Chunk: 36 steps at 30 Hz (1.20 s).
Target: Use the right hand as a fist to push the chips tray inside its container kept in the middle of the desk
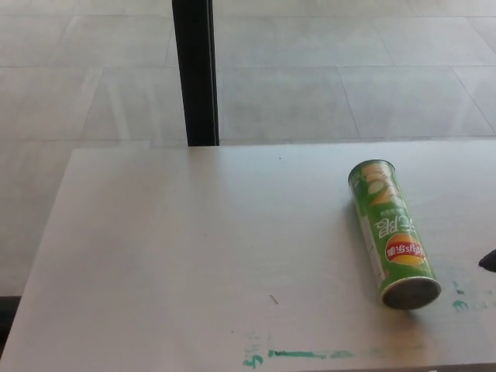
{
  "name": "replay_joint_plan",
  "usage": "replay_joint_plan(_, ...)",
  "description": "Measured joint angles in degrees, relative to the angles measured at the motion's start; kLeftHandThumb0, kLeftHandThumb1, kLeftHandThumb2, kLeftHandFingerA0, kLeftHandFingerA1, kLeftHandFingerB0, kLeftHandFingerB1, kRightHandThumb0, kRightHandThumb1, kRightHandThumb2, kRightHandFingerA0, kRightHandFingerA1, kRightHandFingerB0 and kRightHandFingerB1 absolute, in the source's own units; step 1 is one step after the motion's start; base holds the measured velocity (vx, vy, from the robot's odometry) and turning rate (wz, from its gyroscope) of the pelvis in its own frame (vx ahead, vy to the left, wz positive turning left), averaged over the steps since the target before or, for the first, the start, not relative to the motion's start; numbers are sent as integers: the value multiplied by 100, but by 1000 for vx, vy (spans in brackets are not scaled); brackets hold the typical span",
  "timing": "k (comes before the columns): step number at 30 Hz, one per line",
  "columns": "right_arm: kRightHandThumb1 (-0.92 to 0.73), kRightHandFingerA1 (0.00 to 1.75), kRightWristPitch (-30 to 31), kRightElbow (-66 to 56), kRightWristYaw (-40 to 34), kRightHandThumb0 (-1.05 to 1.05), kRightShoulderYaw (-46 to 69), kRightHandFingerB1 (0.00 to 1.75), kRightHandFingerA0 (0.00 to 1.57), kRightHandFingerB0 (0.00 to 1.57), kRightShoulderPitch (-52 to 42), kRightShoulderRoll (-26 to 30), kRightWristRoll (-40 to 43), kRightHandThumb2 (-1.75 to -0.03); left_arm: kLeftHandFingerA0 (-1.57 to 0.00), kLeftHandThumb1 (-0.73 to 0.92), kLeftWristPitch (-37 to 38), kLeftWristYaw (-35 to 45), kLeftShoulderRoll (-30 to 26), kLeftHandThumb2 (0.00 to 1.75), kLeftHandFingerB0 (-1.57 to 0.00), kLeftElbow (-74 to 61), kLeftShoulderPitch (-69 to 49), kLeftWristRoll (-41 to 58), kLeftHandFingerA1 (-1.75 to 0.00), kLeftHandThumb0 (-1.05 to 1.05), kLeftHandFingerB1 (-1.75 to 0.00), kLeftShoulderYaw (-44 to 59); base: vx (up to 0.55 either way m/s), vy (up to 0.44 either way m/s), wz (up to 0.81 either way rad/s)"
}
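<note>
Black hand [489,261] tip, mostly cropped

Right hand [489,260] cut off by right edge, only dark tip showing. Surface [194,256] cropped at bottom and right. Can [391,231] interior unreadable.

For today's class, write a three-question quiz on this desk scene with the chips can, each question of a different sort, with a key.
1. True or false: the chips can stands upright on the desk.
2. Which colour are the marks along the desk's near edge? A red, B green, C black.
3. Fill in: only a dark tip of the right hand shows at the picture's ____ edge.

Key: 1 false, it lies on its side; 2 B; 3 right.
</note>
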<state>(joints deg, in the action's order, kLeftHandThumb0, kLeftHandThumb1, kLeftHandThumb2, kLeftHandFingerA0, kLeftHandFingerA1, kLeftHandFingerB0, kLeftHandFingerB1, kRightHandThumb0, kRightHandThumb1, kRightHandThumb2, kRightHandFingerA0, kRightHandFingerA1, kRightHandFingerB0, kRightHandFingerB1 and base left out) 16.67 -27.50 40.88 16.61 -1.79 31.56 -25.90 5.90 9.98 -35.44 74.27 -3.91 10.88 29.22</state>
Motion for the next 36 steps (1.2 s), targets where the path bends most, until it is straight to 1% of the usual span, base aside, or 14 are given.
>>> replay_joint_plan(3, -69, 59, -54, 65, -1, -42, 420, 45, 80, 52, 34, -60, 293, -60, -53, 68, 0, 0, 0, 106, -34, 0, 2, 0, -70, -74, -55, 0, 0, 0, 0)
replay_joint_plan(4, -71, 58, -64, 91, -3, -45, 516, 43, 78, 52, 51, -74, 363, -60, -54, 87, 0, 0, 0, 65, -35, 0, 2, 0, -66, -73, -42, 0, 0, 0, 0)
replay_joint_plan(9, -66, 56, -181, 507, -41, -54, 1249, 41, 87, 59, 216, -164, 785, -60, -55, 87, 0, 0, 1, 66, -41, 0, 1, 0, -64, -72, -44, 0, 0, 0, 0)
replay_joint_plan(10, -66, 56, -218, 665, -67, -54, 1459, 41, 87, 57, 257, -195, 892, -60, -54, 69, 0, 0, 1, 107, -37, 0, 1, 0, -70, -70, -57, 0, 0, 0, 0)
replay_joint_plan(13, -63, 56, -323, 1096, -142, -54, 1899, 41, 89, 60, 325, -220, 1089, -60, -56, 89, 0, 0, 1, 66, -41, 0, -3, 0, -62, -72, -44, -1, 0, 0, 0)
replay_joint_plan(14, -63, 56, -360, 1243, -162, -55, 2021, 43, 90, 58, 349, -227, 1146, -60, -51, 69, 0, 0, 1, 107, -35, 0, -3, 0, -68, -69, -56, 0, 0, 0, 0)
replay_joint_plan(15, -65, 58, -403, 1441, -197, -50, 2170, 42, 87, 55, 378, -228, 1206, -60, -54, 88, 0, -1, 1, 66, -38, 0, -6, 0, -61, -70, -44, -1, 0, 0, 0)
replay_joint_plan(17, -65, 58, -485, 1827, -261, -52, 2402, 43, 86, 54, 391, -228, 1300, -60, -50, 69, 0, 0, 2, 106, -34, 0, -6, 0, -67, -68, -56, 0, 0, 0, 0)
replay_joint_plan(23, -62, 61, -704, 2857, -470, -59, 2910, 42, 92, 61, 395, -228, 1496, -59, -51, 70, 0, -1, 3, 106, -35, 0, -10, -1, -68, -68, -56, 0, 0, 0, 0)
replay_joint_plan(25, -61, 63, -800, 3258, -562, -56, 3051, 43, 94, 64, 396, -228, 1542, -59, -57, 89, 0, 0, 4, 66, -38, 1, -9, 0, -70, -71, -44, 0, 0, 0, 0)
replay_joint_plan(27, -62, 67, -871, 3581, -630, -57, 3156, 43, 93, 60, 395, -228, 1574, -59, -52, 70, 0, 0, 4, 107, -35, 1, -9, -1, -68, -70, -56, 0, 0, 0, 0)
replay_joint_plan(33, -61, 67, -1141, 4805, -1017, -52, 3497, 46, 85, 56, 376, -240, 1675, -59, -53, 70, 0, -1, 6, 107, -35, 1, -11, -1, -69, -69, -56, 0, 0, 0, 0)
replay_joint_plan(34, -61, 67, -1197, 5040, -1101, -50, 3566, 48, 85, 57, 370, -244, 1697, -59, -56, 88, 0, -1, 5, 66, -39, 1, -10, -1, -62, -71, -43, -1, 0, 0, 0)
replay_joint_plan(36, -61, 71, -1280, 5421, -1242, -52, 3663, 48, 88, 57, 363, -254, 1726, -59, -52, 69, 0, -1, 6, 106, -35, 1, -12, -1, -68, -69, -56, -1, 0, 0, 0)
